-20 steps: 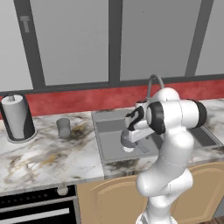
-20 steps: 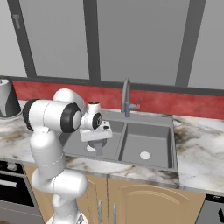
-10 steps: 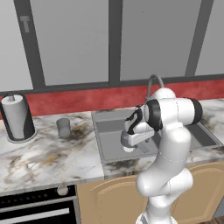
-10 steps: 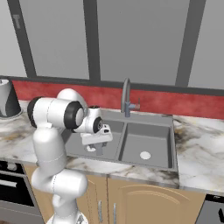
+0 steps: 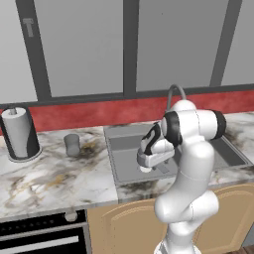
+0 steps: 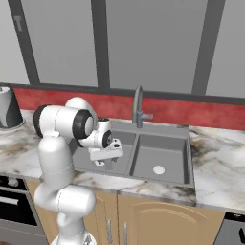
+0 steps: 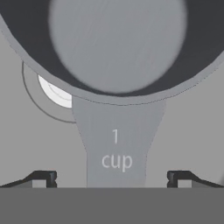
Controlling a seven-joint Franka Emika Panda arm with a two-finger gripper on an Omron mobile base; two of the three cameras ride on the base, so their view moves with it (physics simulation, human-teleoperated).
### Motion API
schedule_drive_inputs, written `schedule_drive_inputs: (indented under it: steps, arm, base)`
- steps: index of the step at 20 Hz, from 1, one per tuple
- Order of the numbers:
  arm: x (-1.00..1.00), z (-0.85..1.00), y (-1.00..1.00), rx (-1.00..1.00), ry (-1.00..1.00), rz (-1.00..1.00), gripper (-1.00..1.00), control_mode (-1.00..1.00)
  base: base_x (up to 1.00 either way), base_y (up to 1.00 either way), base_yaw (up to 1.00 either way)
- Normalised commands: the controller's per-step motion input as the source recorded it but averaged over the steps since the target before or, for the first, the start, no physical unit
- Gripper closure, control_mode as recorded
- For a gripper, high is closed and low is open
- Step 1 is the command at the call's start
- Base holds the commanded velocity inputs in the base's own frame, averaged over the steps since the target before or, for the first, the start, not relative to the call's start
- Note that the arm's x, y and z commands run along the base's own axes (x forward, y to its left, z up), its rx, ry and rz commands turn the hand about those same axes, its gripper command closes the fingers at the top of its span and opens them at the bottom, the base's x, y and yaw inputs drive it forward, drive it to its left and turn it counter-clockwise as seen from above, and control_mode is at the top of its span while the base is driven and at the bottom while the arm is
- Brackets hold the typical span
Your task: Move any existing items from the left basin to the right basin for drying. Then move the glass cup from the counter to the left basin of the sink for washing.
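Left base view: gripper (image 5: 145, 167) low inside left basin (image 5: 130, 171); glass cup (image 5: 72, 145) on counter (image 5: 54, 178) beside paper towel roll (image 5: 20, 133).
Right base view: gripper (image 6: 102, 164) in left basin (image 6: 87, 161); right basin (image 6: 160, 158) holds nothing.
Hand view: fingertips (image 7: 44, 178) spread wide, straddling measuring cup (image 7: 118, 48) handle, not touching; drain (image 7: 54, 92) partly under measuring cup.

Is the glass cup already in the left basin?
No, in the left base view the glass cup stands on the counter beside the paper towel roll, outside the left basin.
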Motion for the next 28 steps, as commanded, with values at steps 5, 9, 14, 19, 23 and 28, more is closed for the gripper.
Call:
schedule_drive_inputs:
  steps: [5, 9, 14, 19, 23, 28]
  arm:
    - [0.0, -0.09, 0.0, 0.0, 0.0, 0.0, -1.0, -1.0]
    - [0.03, -0.09, 0.0, 0.0, 0.0, 0.0, -1.0, -1.0]
    - [0.07, -0.11, 0.0, 0.0, 0.0, 0.01, -1.0, -1.0]
    - [0.12, -0.09, 0.0, 0.0, 0.0, 0.02, 1.0, -1.0]
    - [0.11, -0.12, 0.0, 0.0, 0.0, 0.02, 1.0, -1.0]
    - [0.0, -0.04, 0.0, 0.0, 0.0, 0.0, 1.0, -1.0]
  base:
    - [0.0, 0.0, 0.0]
    - [0.0, 0.0, 0.0]
    - [0.0, 0.0, 0.0]
    - [0.0, 0.0, 0.0]
    - [0.0, 0.0, 0.0]
    - [0.0, 0.0, 0.0]
